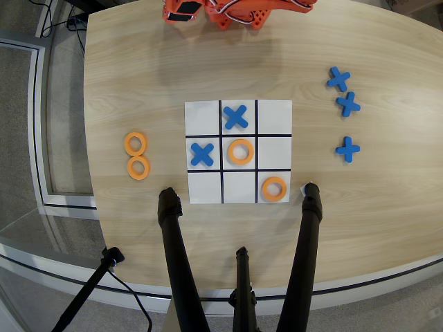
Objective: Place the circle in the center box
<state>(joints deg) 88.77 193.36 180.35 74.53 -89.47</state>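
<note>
Overhead view of a light wooden table (138, 83) bearing a white three-by-three board (239, 151) ruled with black lines. An orange ring (241, 151) lay flat in the center box (231, 164), inside its four bounding lines. A second orange ring (274, 189) lay in the bottom-right square as this view showed it. One blue cross (235, 117) occupied the top-middle square, and another blue cross (201, 154) the middle-left square. The remaining five squares held no pieces.

To the left of the board in this view, well apart from it, two spare orange rings (137, 156) lay on the wood, one just above the other and touching or nearly so. To the right of the board, three spare blue crosses (344, 104) lay in a loose column, the upper two close together and the third set lower.

The orange robot arm (235, 12) appeared only at the top edge, clear of the board. Its gripper was mostly cut off by the frame, so whether the fingers were parted or closed could not be told. Three black tripod legs (181, 270) rose from the bottom edge toward the board; the left and right feet rested on the wood near the board's lower corners.
</note>
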